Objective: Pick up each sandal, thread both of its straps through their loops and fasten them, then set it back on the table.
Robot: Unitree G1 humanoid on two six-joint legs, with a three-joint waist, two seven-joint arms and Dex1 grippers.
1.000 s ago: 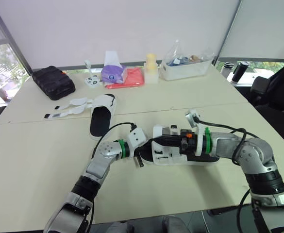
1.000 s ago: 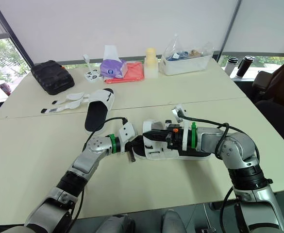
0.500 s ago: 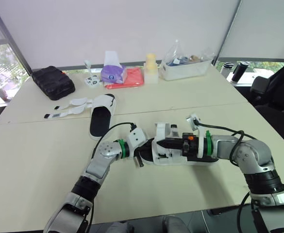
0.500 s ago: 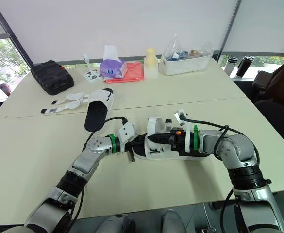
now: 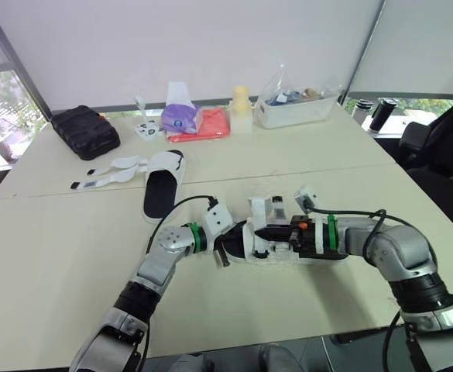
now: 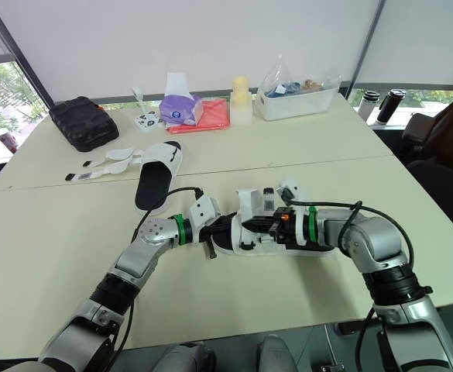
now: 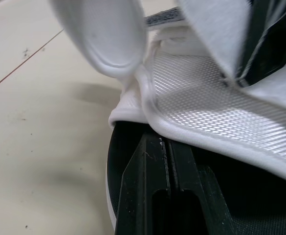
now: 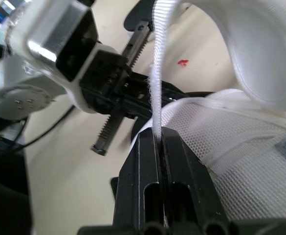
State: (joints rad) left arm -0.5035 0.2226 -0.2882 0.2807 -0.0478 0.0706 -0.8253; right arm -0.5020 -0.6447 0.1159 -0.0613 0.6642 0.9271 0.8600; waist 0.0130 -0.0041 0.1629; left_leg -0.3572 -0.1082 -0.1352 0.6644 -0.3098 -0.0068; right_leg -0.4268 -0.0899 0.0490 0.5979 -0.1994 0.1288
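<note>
Two sandals lie on the bench (image 5: 48, 256). The nearer sandal (image 5: 253, 248) sits mid-bench, between the two arms. The right end effector (image 5: 263, 232) has its fingers pressed together on the sandal's white strap (image 8: 156, 73). The left end effector (image 5: 221, 251) is pressed together at the sandal's end, tips against the upper's rim. The second sandal (image 5: 163, 186) lies farther back on the left, its loose straps (image 5: 106, 174) spread flat.

You can read no lettering, brand or number here. The grey tag (image 7: 161, 18) on the sandal (image 7: 206, 103) is too blurred to read.
</note>
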